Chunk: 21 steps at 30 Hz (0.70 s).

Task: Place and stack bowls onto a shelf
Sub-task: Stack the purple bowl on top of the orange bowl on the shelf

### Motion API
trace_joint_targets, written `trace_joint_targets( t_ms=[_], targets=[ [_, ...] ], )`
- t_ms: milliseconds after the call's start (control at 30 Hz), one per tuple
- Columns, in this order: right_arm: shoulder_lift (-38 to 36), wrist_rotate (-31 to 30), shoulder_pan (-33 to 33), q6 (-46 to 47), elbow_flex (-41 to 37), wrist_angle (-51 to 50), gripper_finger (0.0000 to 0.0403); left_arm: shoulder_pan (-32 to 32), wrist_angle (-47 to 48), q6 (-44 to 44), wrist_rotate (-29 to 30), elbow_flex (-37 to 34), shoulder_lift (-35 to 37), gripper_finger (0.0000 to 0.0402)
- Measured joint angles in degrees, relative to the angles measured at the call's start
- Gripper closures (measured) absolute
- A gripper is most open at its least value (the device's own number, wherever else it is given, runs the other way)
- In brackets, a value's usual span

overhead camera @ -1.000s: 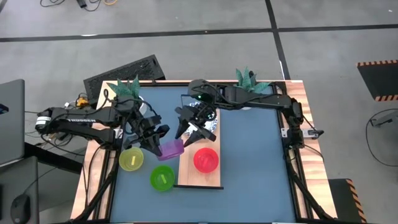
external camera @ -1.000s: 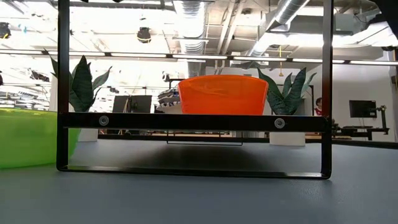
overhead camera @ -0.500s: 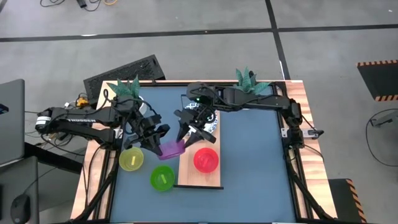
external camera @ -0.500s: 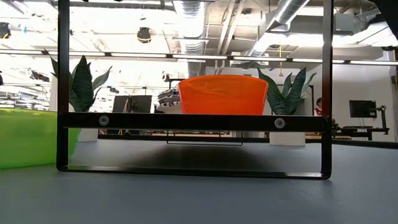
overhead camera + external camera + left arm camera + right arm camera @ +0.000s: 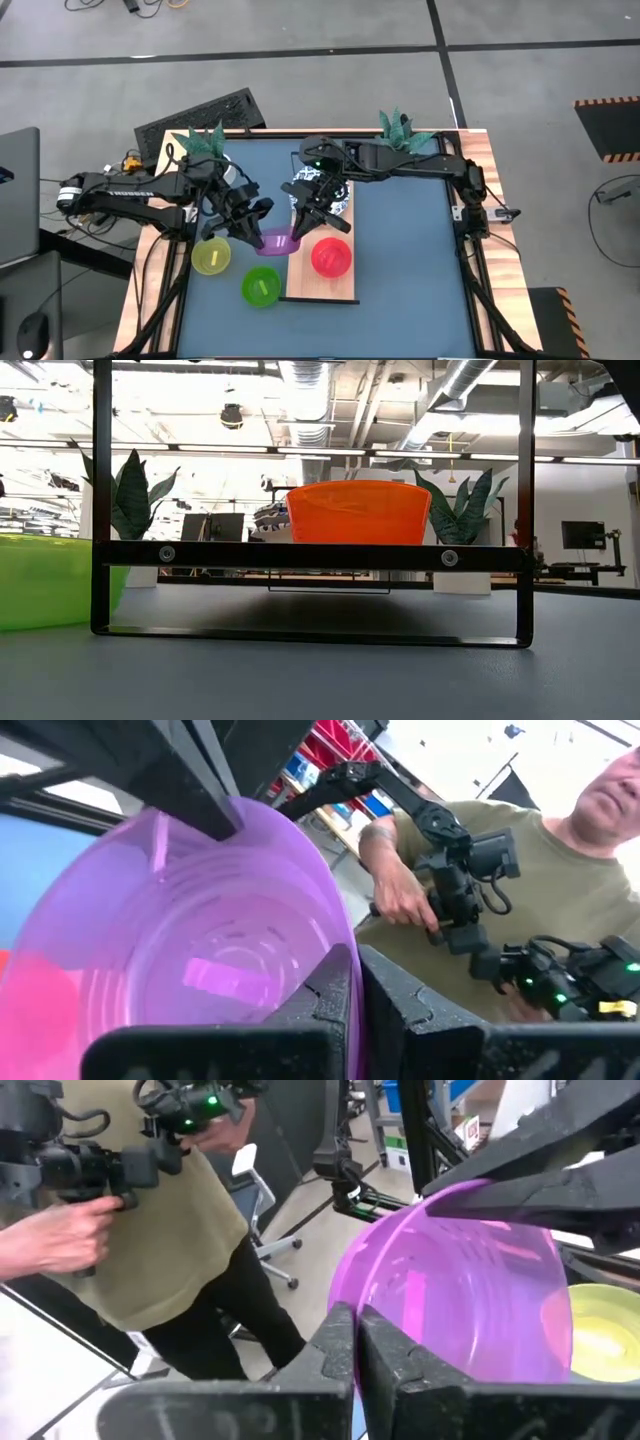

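Left hand (image 5: 262,226) pinched on the rim of the purple bowl (image 5: 274,242), fingers (image 5: 335,995) pressed together over the thin wall, as seen in the left wrist view. Right hand (image 5: 306,224) clamped on the opposite rim of the same purple bowl, fingers (image 5: 345,1342) closed on the edge, as seen in the right wrist view. Purple bowl gripped from both sides, mouth up, over the left long edge of the shelf (image 5: 320,284), about midway along; contact with the plank not clear. Just behind the right hand, near the far end of the shelf, a white bowl with blue-patterned rim (image 5: 340,203), mostly hidden under the arm. Red bowl (image 5: 331,257) upright on the middle of the shelf, just beside the purple bowl; seen in the low view as an orange-red bowl (image 5: 358,512) standing above a black frame bar (image 5: 310,555). Yellow bowl (image 5: 211,256) on the blue tabletop (image 5: 400,270) near its left edge, just beside the left hand. Green bowl (image 5: 261,288) nearer the front edge, close to the shelf's left side, apart from the yellow one. Potted plants at the far left corner (image 5: 205,142) and the far right corner (image 5: 400,128) of the tabletop. Beyond the tabletop, a person in an olive shirt (image 5: 520,910) holding a dark control handle (image 5: 455,900).
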State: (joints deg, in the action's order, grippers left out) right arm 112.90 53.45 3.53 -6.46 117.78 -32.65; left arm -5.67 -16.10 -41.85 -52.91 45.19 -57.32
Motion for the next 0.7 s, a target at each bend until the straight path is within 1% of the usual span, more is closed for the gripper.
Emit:
trace_joint_targets(
  t_ms=[67, 167, 433, 600, 700],
  targets=[
    [0.0, 0.0, 0.1, 0.0, 0.0, -0.6, 0.0382, -0.1, 0.1, 0.4, 0.6, 0.0, 0.0, 0.0394],
    [0.0, -0.2, 0.0, 0.0, 0.0, -0.6, 0.0382, -0.1, 0.1, 0.0, 0.8, 0.0, 0.0, 0.0373],
    [0.0, -0.9, -0.3, 0.0, 0.0, -1.6, 0.0382, -0.1, 0.1, -0.3, 0.7, 0.0, 0.0, 0.0290],
    [0.0, -1.7, -0.2, -1.9, 0.0, -6.7, 0.0382, -0.5, 0.1, -2.4, 0.6, 0.0, 0.0, 0.0251],
    [-0.3, -4.8, -0.8, -5.0, 0.0, -12.2, 0.0382, -1.6, 0.4, -5.7, -0.6, 0.0, 0.0, 0.0243]
  ],
)
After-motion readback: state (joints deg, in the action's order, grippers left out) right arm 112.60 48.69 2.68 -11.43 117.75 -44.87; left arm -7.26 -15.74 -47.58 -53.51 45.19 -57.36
